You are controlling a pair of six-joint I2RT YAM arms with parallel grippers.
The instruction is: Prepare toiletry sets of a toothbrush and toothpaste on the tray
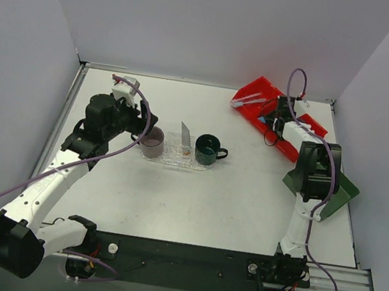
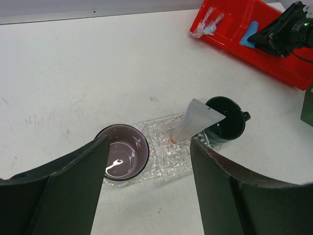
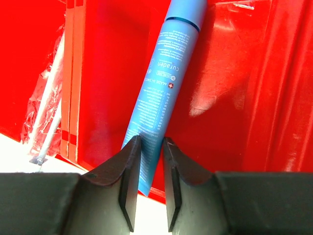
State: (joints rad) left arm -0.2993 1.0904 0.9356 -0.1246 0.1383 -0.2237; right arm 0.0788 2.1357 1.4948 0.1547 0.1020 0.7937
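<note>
A blue toothpaste tube (image 3: 168, 73) lies in the red bin (image 3: 234, 73), and my right gripper (image 3: 152, 142) is closing on its flat end. Wrapped toothbrushes (image 3: 49, 107) lie in the bin compartment to the left. The clear glittery tray (image 2: 171, 156) sits mid-table. On it a white toothpaste tube (image 2: 198, 120) stands tilted, cap down, its wide end leaning by the green mug. My left gripper (image 2: 150, 142) hovers open by the tray's left end, holding nothing. From above, the right gripper (image 1: 278, 121) is over the bin and the left gripper (image 1: 142, 125) is beside the tray (image 1: 174, 158).
A mauve cup (image 2: 122, 152) stands on the tray's left end and a dark green mug (image 2: 225, 122) on its right end. The red bin (image 1: 257, 96) sits at the back right. A dark green rectangular tray (image 1: 345, 188) lies under the right arm near the right wall.
</note>
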